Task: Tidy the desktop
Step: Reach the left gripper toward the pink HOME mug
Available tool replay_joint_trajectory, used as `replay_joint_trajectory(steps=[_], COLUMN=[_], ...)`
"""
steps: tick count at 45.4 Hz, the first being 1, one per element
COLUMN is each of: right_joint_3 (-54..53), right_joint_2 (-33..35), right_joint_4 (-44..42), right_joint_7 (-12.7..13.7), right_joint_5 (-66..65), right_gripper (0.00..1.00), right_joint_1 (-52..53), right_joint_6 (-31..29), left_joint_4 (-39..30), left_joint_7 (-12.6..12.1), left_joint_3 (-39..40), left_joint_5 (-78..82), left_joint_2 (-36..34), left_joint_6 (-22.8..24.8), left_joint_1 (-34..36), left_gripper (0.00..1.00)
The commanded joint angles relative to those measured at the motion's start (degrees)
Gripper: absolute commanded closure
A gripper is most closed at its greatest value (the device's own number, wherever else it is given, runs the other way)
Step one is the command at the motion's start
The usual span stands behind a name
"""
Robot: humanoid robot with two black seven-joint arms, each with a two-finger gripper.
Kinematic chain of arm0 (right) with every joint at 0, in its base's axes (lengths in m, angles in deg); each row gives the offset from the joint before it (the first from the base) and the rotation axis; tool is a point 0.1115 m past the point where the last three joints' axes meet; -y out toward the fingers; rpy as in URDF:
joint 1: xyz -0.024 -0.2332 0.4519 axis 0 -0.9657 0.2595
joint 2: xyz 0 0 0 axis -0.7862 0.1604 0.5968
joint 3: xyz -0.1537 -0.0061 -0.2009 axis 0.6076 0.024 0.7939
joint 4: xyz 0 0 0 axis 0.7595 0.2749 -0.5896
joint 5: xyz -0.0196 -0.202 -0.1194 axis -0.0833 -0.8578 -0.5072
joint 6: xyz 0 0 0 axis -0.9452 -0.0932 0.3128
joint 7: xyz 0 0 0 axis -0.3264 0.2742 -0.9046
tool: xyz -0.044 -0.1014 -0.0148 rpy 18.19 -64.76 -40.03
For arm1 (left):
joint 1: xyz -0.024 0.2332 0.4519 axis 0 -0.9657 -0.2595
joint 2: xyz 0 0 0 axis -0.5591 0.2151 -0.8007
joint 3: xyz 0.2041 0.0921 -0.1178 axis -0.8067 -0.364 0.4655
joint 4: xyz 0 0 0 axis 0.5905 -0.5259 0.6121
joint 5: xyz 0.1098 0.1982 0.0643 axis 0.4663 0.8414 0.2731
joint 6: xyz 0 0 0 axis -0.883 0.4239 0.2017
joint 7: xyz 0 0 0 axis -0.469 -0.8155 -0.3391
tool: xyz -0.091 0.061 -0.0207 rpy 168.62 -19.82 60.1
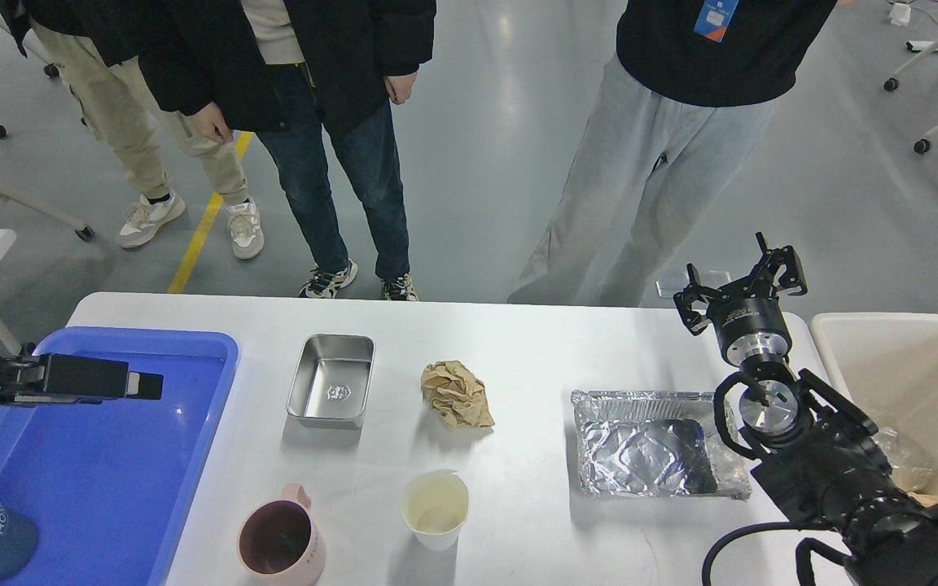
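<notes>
Head view, matte white desktop [534, 342], rounded corners, right claw [740, 286] spread empty, left claw [139, 385] state unclear.

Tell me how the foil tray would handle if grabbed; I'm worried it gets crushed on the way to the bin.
The foil tray looks thin and already wrinkled, so it would probably buckle under firm jaws. It seems light and empty, so a push would likely slide it across the desktop. Its low, flat shape makes tipping unlikely.
</notes>
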State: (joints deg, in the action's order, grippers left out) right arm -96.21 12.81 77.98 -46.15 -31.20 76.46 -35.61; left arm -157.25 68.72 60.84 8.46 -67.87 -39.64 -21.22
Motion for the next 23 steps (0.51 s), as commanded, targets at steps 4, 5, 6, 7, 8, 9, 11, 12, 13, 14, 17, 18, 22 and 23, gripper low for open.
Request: replay_joint_trajectory(steps=[4,5,6,7,8,9,11,12,13,14,17,18,22,23], right_joint_3=[0.0,0.09,0.09,0.09,0.09,0.0,0.0,0.0,0.0,0.0,0.0,0.09,0.09,0.09], right_joint_2=[0.0,0.0,0.0,0.0,0.0,0.0,0.0,0.0,0.0,0.0,0.0,0.0,0.0,0.0], right_joint_4=[0.0,0.0,0.0,0.0,0.0,0.0,0.0,0.0,0.0,0.0,0.0,0.0,0.08,0.08], right_joint_7=[0.0,0.0,0.0,0.0,0.0,0.0,0.0,0.0,-0.08,0.0,0.0,0.0,-0.08,0.0], right_joint_5=[0.01,0.01,0.01,0.01,0.01,0.01,0.01,0.01,0.01,0.01,0.01,0.01,0.01,0.01], right_gripper=[0.0,0.0,0.0,0.0,0.0,0.0,0.0,0.0,0.0,0.0,0.0,0.0,0.0,0.0], right_joint_1=[-0.14,-0.14,-0.14,-0.23,-0.23,-0.23,-0.32,-0.32,-0.4,-0.4,-0.49,-0.49,-0.49,-0.49], right_joint_6=[0.0,0.0,0.0,0.0,0.0,0.0,0.0,0.0,0.0,0.0,0.0,0.0,0.0,0.0], left_joint_4=[0.0,0.0,0.0,0.0,0.0,0.0,0.0,0.0,0.0,0.0,0.0,0.0,0.09,0.09], left_joint_7=[1.03,1.03,1.03,1.12,1.21,1.29,1.47,1.47,1.47,1.47,1.38,1.38,0.59,0.42], left_joint_3=[-0.27,-0.27,-0.27,-0.35,-0.35,-0.35,-0.35,-0.53,-0.62,-0.62,-0.88,-0.88,-1.06,-1.14], left_joint_5=[2.5,2.5,2.5,2.5,2.5,2.5,2.5,2.5,2.5,2.5,2.5,2.5,2.58,2.58], left_joint_2=[1.67,1.93,2.11,2.37,2.55,2.55,2.64,2.64,2.64,2.73,2.99,3.25,4.74,5.1], left_joint_6=[1.08,1.43,1.78,2.22,2.84,3.45,4.77,5.3,5.65,5.92,6.09,6.01,5.22,4.95], left_joint_1=[0.1,0.1,0.01,0.01,0.01,0.01,-0.25,-0.25,-0.25,-0.25,-0.43,-0.51,-0.78,-0.78], left_gripper=[0.12,0.12,0.12,0.12,0.12,0.12,0.1,0.09,0.08,0.08,0.08,0.08,0.08,0.08])
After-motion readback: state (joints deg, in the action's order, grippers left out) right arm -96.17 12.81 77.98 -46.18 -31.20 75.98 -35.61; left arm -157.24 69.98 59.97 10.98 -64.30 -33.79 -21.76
